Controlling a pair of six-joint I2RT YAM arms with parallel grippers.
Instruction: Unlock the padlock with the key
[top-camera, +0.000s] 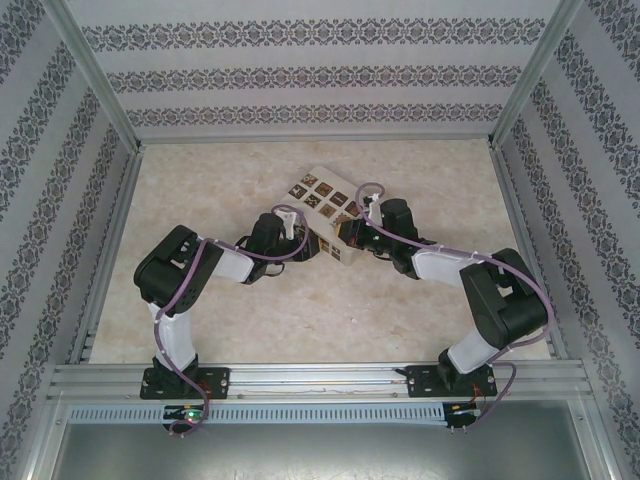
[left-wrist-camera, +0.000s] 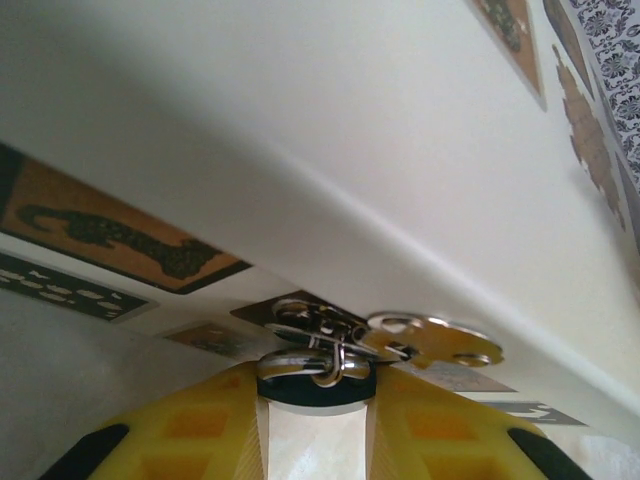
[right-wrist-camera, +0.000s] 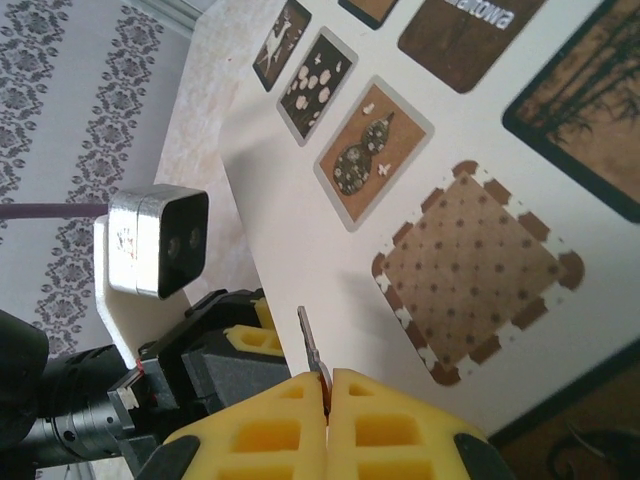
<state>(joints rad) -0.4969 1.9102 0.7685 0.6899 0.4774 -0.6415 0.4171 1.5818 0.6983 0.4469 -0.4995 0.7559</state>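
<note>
Right wrist: right hand (right-wrist-camera: 328, 380) clamped on key (right-wrist-camera: 311, 345), blade near-upright, tip up; left hand (left-wrist-camera: 316, 405) grip unclear.

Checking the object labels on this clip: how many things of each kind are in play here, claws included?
box: 1
padlock: 1
key: 1
claws: 2 (left claw, right claw)
Total: 5
</note>
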